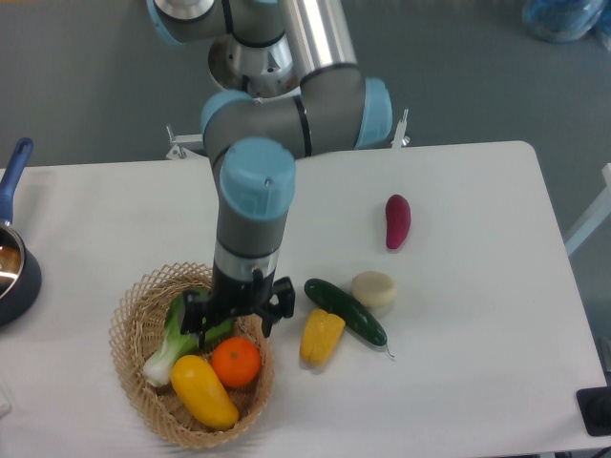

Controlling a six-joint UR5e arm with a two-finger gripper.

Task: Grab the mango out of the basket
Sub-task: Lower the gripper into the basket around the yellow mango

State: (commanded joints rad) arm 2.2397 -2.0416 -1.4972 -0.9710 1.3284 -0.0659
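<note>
The mango (203, 391), a glossy yellow oval, lies in the front of the woven wicker basket (135, 342) at the lower left of the table. Beside it sit a round orange (235, 363) and a green leafy vegetable (181, 329). My gripper (235, 329) hangs open over the basket's upper right part, just above the orange and the greens, with nothing between its fingers. It is a little up and right of the mango and apart from it.
Right of the basket lie a yellow-orange bell pepper (321, 336), a dark green cucumber (347, 311) and a pale round block (374, 291). A purple sweet potato (397, 220) is farther back right. A dark pot with a blue handle (13, 255) stands at the left edge.
</note>
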